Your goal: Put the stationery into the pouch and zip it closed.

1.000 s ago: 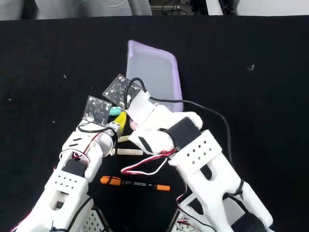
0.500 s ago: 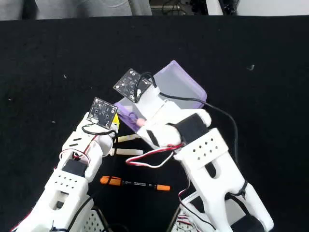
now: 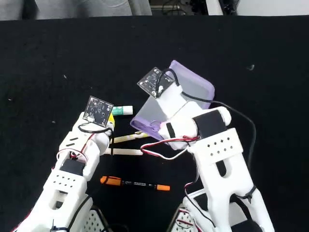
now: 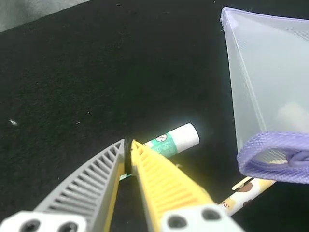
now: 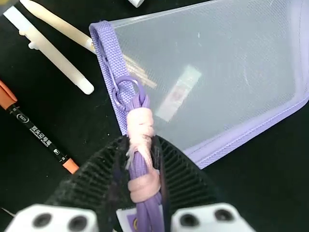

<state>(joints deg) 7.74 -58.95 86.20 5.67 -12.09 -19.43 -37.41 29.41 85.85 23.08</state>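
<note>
Loading is just beginning: right gripper (image 5: 137, 145) is clamping the zipper pull (image 5: 140, 121) of the pouch (image 3: 190, 83) while left gripper (image 4: 128, 145), nearly closed, is hovering at the glue stick (image 4: 176, 139), probably needing to open before grasping.

Gripper (image 5: 139, 143) on pouch (image 5: 217, 67) loop (pens (image 5: 48, 48) beside)

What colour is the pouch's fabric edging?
Purple; the pouch shows it best in the right wrist view.

The glue stick (image 3: 123, 110) lies left of the pouch (image 3: 195, 87); in front of them, in a row front to back — pencil (image 3: 126, 138), pen (image 3: 126, 152), marker (image 3: 137, 183) nearest.
</note>
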